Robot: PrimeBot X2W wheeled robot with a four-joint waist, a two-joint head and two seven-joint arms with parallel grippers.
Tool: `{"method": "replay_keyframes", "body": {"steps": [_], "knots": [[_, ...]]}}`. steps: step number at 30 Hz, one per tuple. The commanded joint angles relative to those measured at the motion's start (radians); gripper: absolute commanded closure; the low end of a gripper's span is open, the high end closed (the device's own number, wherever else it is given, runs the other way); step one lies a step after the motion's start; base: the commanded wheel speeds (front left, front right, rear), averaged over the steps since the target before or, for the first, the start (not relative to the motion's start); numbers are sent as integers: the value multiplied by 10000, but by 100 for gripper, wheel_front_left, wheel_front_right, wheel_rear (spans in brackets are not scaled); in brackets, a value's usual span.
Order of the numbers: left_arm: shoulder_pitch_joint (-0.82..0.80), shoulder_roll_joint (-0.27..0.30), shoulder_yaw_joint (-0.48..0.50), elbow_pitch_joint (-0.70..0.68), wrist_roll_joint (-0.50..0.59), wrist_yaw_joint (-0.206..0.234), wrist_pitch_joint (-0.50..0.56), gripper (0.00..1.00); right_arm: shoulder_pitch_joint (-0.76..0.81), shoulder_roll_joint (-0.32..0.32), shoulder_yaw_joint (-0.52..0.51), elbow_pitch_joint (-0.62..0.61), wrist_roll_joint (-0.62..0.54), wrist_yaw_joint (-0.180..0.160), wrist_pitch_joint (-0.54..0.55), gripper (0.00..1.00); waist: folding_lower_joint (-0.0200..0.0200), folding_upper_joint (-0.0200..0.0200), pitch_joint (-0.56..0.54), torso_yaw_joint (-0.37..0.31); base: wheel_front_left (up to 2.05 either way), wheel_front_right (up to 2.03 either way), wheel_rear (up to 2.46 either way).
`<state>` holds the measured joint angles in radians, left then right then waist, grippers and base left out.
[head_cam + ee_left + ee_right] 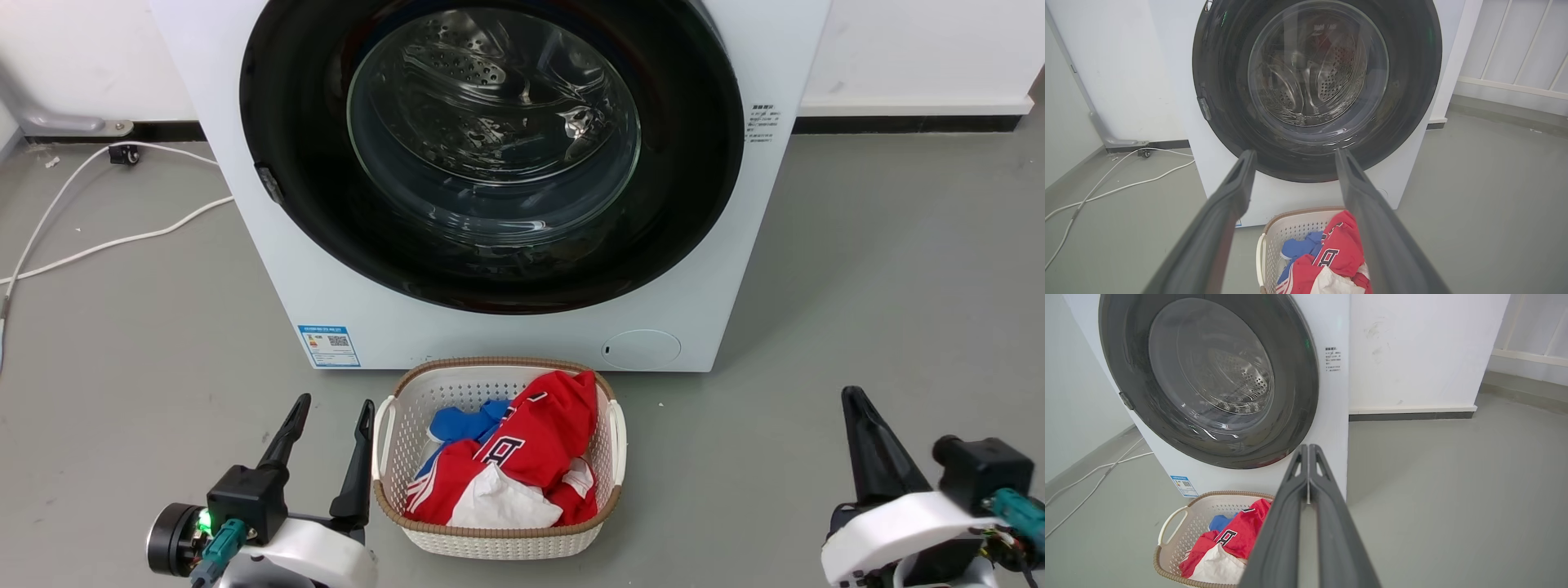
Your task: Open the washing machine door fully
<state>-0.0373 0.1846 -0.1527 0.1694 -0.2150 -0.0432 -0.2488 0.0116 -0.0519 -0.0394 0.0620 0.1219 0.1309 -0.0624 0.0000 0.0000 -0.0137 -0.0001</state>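
The white washing machine [343,245] stands ahead with its round glossy black washing machine door [294,163] lying flat against the front. Through the clear glass bowl I see the steel drum. The door also fills the upper part of the left wrist view [1220,81] and the right wrist view [1298,384]. My left gripper [333,406] hovers open near the floor, left of the basket, well short of the door, nothing between its fingers [1237,183]. My right gripper [854,400] is low at the right, its fingers [1298,473] pressed together and holding nothing.
A white laundry basket [384,433] with red, blue and white clothes sits on the grey floor right in front of the machine. White cables [122,238] trail over the floor at the left. Open floor lies to the right of the machine.
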Motion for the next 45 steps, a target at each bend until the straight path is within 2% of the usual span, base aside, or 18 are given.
{"method": "replay_keyframes", "body": {"steps": [1,2,3,4,5,6,11,14,17,21,29,38,45], "knots": [[-74,40,-13,9,-4,63,18,0,74,26,-114,3,508,-3,-26,100,0,0,-1,-6,0,0,0],[-79,45,-19,11,-8,83,22,0,77,21,-182,92,1130,-3,54,100,0,0,-6,-7,0,0,0],[-79,45,-19,11,-8,83,22,0,77,21,-182,92,1130,-3,54,100,0,0,-6,-7,0,0,0],[-84,46,-27,12,-12,82,22,0,69,26,-188,165,1967,-1,96,100,0,0,-12,-5,0,0,0],[-88,47,-33,15,-20,86,21,0,60,24,-182,233,2984,-1,150,100,0,0,-18,-2,0,0,0],[-103,89,-52,7,2,107,1,0,39,26,33,380,6138,-1,339,100,0,0,-33,-1,0,0,0],[-130,110,-110,-49,78,168,-49,0,-147,20,226,294,10319,-1,354,100,0,0,4,-35,0,0,0],[-184,90,-139,-105,69,165,-72,0,-358,17,48,267,12012,-1,441,100,0,0,136,-74,0,0,0],[-316,59,-186,-190,80,169,-93,0,-763,15,-409,405,13009,-1,670,100,0,0,385,-71,0,0,0],[-633,-10,-279,-334,76,104,-94,0,-1634,-199,-1204,807,13545,1,1036,100,0,0,862,17,0,0,0],[-1625,-169,-387,-789,64,-24,-153,0,-4311,-1354,-2159,2710,14070,1,1837,100,0,0,2415,372,0,0,0],[-2476,-351,-263,-1355,191,-161,-174,0,-8095,-2657,-1832,5667,14507,1,3629,100,0,0,3983,740,0,0,0],[-2693,-560,-167,-1585,279,-255,-175,0,-10865,-3381,-933,7852,14012,1,5025,100,0,0,4512,1010,0,0,0]]}}
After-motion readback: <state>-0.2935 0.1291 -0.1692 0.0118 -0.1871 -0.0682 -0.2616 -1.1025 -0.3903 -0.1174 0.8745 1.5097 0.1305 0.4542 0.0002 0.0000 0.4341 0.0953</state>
